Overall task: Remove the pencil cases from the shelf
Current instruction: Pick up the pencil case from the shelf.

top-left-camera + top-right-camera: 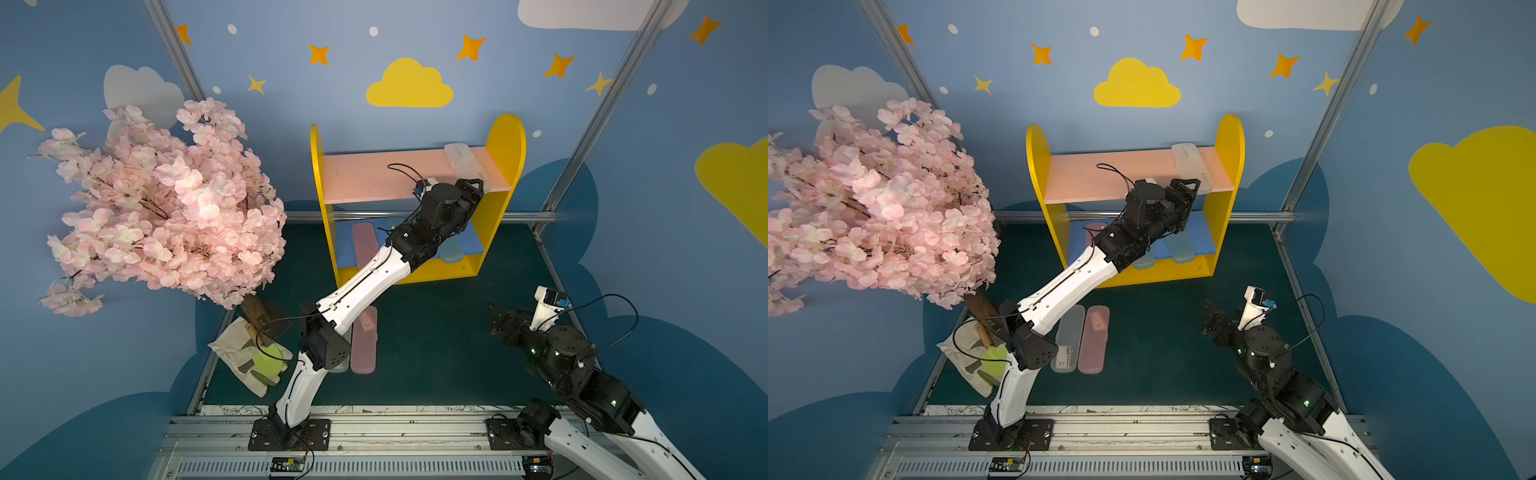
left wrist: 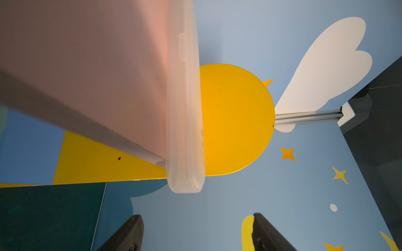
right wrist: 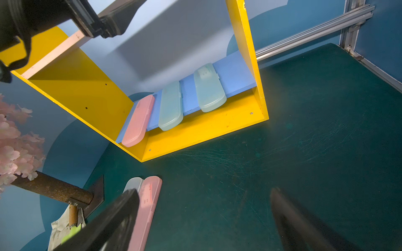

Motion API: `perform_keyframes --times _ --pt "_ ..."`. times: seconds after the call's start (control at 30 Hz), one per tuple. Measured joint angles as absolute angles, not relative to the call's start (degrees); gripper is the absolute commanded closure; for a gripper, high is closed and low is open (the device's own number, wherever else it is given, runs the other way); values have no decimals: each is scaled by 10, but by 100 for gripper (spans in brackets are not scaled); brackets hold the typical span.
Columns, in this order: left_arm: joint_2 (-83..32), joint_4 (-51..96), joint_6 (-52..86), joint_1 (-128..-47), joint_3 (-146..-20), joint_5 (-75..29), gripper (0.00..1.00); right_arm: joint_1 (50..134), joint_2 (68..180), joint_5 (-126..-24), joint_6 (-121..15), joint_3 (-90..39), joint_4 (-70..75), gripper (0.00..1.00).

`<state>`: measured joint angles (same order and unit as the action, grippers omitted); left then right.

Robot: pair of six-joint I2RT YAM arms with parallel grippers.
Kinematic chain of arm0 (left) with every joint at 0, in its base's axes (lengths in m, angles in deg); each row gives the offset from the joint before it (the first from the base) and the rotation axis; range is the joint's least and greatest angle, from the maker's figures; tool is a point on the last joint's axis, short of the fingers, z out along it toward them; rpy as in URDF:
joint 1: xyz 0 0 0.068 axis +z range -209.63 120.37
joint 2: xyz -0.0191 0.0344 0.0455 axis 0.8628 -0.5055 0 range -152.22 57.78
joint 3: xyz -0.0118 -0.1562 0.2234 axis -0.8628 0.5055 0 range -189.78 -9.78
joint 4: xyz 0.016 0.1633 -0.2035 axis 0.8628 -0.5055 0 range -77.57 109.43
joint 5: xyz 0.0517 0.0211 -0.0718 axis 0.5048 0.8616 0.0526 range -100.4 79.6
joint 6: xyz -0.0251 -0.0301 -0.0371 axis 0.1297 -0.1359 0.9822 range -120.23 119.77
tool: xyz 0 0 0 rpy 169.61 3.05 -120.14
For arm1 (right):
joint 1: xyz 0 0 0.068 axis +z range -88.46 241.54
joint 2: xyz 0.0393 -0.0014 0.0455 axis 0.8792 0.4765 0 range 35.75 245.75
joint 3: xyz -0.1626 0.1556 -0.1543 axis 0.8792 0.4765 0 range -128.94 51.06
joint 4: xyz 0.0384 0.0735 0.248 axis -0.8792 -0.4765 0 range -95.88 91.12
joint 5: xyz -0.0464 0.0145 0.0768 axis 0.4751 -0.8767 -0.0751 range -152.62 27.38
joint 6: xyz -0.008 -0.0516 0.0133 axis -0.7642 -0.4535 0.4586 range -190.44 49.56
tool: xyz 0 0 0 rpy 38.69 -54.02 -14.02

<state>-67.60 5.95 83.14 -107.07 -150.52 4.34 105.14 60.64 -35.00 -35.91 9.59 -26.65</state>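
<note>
Now, the frosted white case (image 1: 467, 164) lies across the right end of the pink board (image 1: 374, 174), the top tier of the shelf (image 1: 424, 276). It sits close beside the yellow side panel (image 1: 505, 141), with its near end poking out past the board's front edge. Your left gripper (image 2: 196, 217) sits just short of that overhanging end, jaws parted wider than the case and holding nothing.

Ease forward until the rounded end is between the fingers (image 2: 130, 232) (the wrist view shows the case a little off-centre between them, so nudge across first). Then pinch its slim sides and draw it straight out toward you; I judge a tilted pull could scrape it along the panel.

Below, on the blue board (image 3: 235, 73), lie one pink case (image 3: 138, 120) and two teal cases (image 3: 170, 106) (image 3: 208, 88). A second white case (image 1: 1068, 338) and a second pink case (image 1: 1094, 338) lie side by side on the green table (image 1: 436, 332). Your right gripper (image 3: 203, 192) hangs wide open and empty over the table, well apart from the shelf.
</note>
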Motion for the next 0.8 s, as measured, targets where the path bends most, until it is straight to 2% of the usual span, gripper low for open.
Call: perform_keyframes --times 0.1,0.37,0.8 --pt "-712 38 830 -1072 -1561 51 33 1051 590 -344 -359 98 -269 2" --pt "-736 12 821 -1074 -1593 89 35 1051 546 -330 -361 102 -275 4" --pt "-746 17 795 -1074 -1620 119 43 1051 531 -323 -362 104 -281 4"
